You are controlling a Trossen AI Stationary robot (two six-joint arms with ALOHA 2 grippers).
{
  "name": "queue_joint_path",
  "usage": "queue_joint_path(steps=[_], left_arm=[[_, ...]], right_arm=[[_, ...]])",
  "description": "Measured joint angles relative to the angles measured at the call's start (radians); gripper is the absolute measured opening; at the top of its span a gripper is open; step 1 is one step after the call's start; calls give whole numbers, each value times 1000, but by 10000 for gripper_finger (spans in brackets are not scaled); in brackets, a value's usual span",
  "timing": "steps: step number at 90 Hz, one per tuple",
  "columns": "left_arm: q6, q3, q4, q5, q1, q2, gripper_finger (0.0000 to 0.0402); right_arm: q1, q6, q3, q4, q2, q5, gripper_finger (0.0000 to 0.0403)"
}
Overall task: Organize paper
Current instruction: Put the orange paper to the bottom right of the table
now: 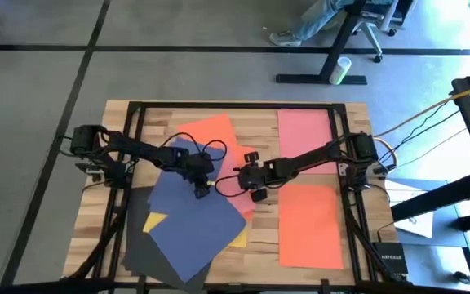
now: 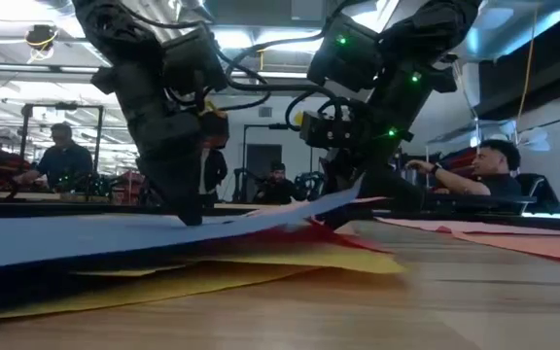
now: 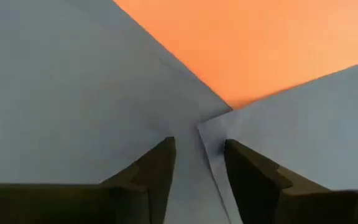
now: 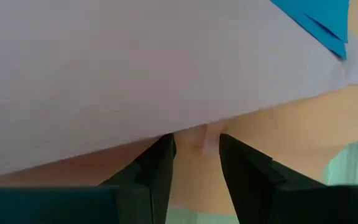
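Note:
Coloured paper lies spread over the wooden table (image 1: 121,114). There is an orange sheet (image 1: 212,133) at the far middle, a pink one (image 1: 304,129) at the far right and another orange one (image 1: 308,224) at the near right. Two overlapping navy blue sheets (image 1: 190,214) lie on a dark grey sheet (image 1: 149,249), with yellow corners (image 1: 155,221) showing. My left gripper (image 1: 205,188) points down onto the blue sheets, fingers open. My right gripper (image 1: 239,174) is open at the blue sheet's raised right edge (image 2: 343,197). My left gripper comes from above and its open fingertips (image 3: 166,149) stand on the blue paper. They straddle the corner (image 3: 202,129) of the upper blue sheet, where it overlaps the other. The paper lies flat under them. My right gripper meets the blue sheet's edge (image 4: 191,127) at its fingertips (image 4: 165,146), slanting in from the table's right. That edge is lifted off the table in the low view. Whether a finger is under it or only against it, I cannot tell.
A dark frame (image 1: 345,122) runs round the table, with the arm bases at its left and right edges. Beyond the far edge stand a desk leg with a white cup (image 1: 343,69) and a seated person (image 1: 317,20); more people (image 2: 484,170) show behind.

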Motion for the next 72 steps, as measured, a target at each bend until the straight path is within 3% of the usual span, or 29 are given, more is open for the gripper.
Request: queue_joint_path(steps=[17,30,72], left_arm=[[-2,-3,-25,-2,1,-13,9],[-2,-2,-114,-29,-1,-73,1],[59,72,-514,-252,26,-256,0]], right_arm=[[0,0,0,0,0,0,122],[0,0,0,0,0,0,122],[0,0,0,-1,0,0,122]])
